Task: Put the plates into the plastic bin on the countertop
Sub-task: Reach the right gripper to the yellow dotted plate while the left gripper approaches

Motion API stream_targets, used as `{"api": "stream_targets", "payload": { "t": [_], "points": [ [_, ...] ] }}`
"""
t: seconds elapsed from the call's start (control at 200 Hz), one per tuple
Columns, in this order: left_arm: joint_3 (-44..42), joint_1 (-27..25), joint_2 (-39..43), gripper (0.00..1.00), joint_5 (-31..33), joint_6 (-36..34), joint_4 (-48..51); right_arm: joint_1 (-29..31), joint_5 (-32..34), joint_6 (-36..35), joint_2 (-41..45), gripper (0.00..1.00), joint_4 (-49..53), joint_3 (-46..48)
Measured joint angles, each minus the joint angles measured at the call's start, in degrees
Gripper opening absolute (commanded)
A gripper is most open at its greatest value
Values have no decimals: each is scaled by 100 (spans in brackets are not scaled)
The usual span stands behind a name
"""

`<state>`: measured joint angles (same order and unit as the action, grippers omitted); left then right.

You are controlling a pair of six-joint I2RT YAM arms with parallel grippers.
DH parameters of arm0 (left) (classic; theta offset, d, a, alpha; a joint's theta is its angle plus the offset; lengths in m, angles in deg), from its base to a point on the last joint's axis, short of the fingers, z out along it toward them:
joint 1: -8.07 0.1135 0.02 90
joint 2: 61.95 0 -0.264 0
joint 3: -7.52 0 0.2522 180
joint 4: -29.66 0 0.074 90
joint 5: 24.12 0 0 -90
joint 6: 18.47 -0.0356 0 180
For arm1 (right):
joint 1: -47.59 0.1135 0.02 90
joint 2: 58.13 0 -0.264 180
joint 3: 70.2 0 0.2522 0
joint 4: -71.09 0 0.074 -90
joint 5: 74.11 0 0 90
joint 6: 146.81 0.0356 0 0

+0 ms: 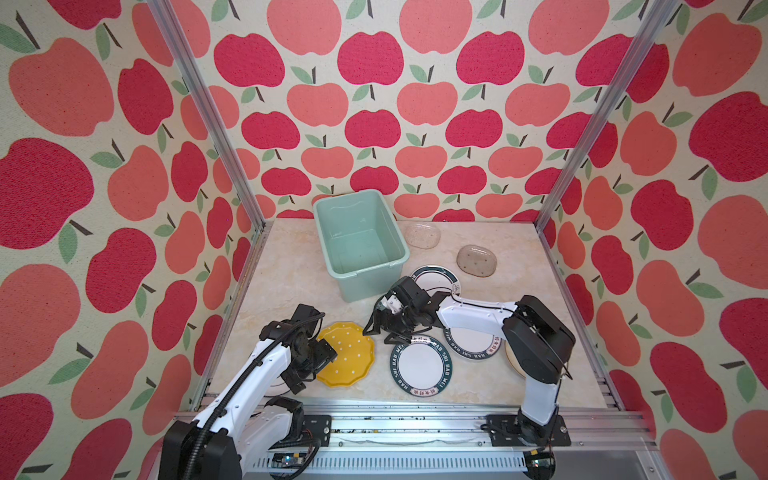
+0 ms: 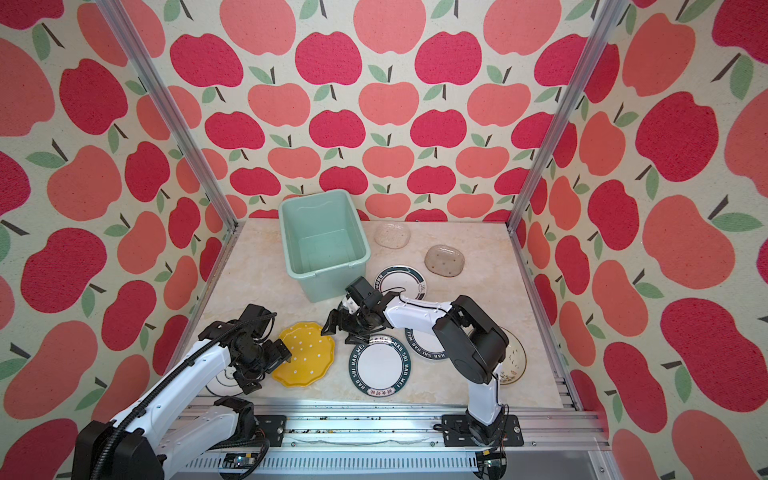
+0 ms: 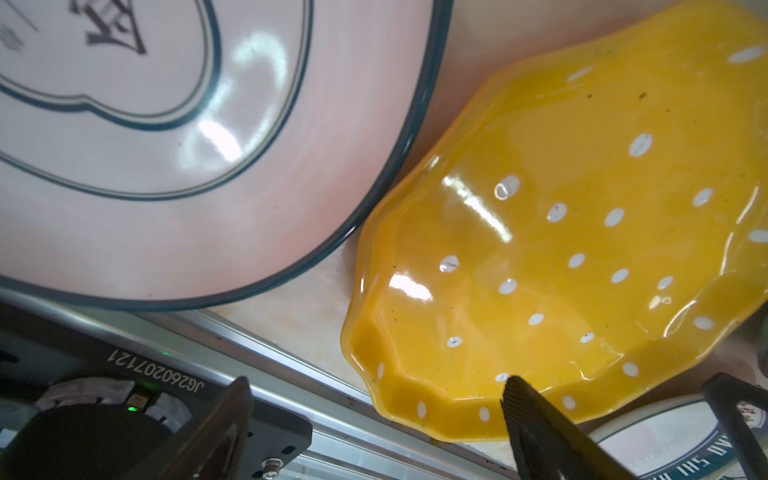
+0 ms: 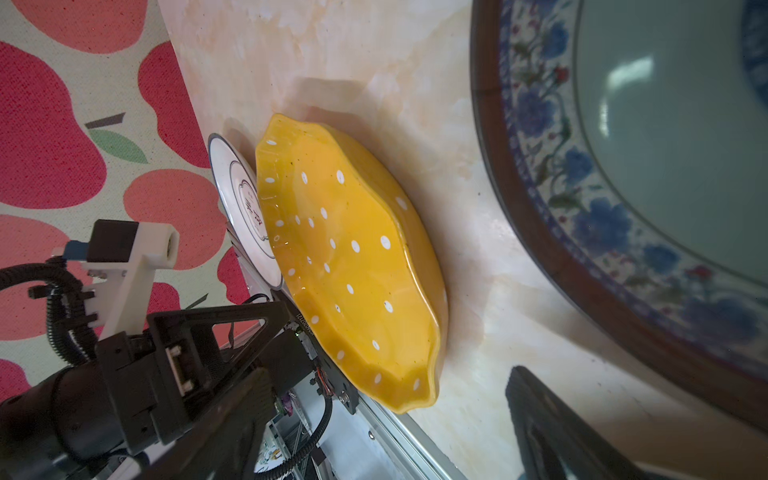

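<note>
one yellow plate (image 1: 351,353), beside left end effector (image 1: 318,365)

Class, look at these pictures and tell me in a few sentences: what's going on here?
The job is putting plates into the mint-green bin, which is empty. The left gripper is open at the edge of the yellow dotted plate, one finger over its rim, not gripping. The right gripper is open too, holding nothing, above the countertop between that plate and a white lettered plate. Every plate in view lies on the countertop.
</note>
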<state>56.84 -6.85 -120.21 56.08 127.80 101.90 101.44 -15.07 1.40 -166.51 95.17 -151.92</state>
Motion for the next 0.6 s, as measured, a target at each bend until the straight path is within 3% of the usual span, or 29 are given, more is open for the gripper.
{"api": "stream_targets", "payload": {
  "t": [0.6],
  "points": [
    [-267, -11, -363, 87, -7, -57, -1172, 15, -446, -70, -627, 91, 197, -533]
  ]
}}
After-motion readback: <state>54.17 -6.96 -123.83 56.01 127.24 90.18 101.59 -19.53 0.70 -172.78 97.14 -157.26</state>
